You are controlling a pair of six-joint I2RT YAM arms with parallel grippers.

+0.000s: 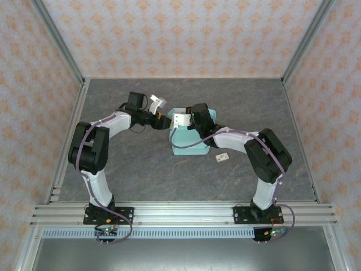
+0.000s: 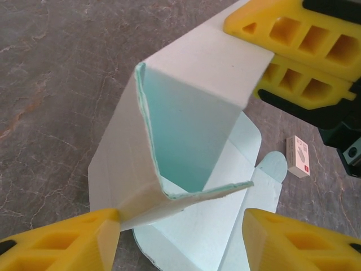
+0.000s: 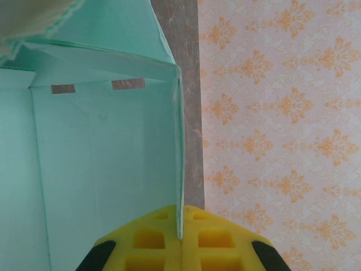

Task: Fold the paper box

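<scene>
Two grippers are at the paper box (image 1: 186,148), which sits near the middle of the grey table (image 1: 141,169), partly folded with its walls raised.

Right gripper (image 3: 180,226): I see its yellow fingers (image 3: 149,243) pressed together on the upright edge of one mint-green wall, the thin card clamped between them. From the right wrist camera, the box interior (image 3: 101,169) lies to the left of that wall, with a folded flap across the top. From the left wrist camera, the same gripper (image 2: 254,59) pinches the far upper panel of the box (image 2: 192,130).

Left gripper (image 2: 180,226): the jaws stand partly open and straddle the near corner fold of the box. One finger (image 2: 67,243) touches the white outer face of the flap; the other finger (image 2: 299,243) is apart from the card. I see no closed grip here. From the overhead camera, this gripper (image 1: 162,119) meets the box's far left corner, just beside the right gripper (image 1: 185,119).

One small white box (image 2: 297,156) with a red mark lies on the table just right of the box, not touching it.
</scene>
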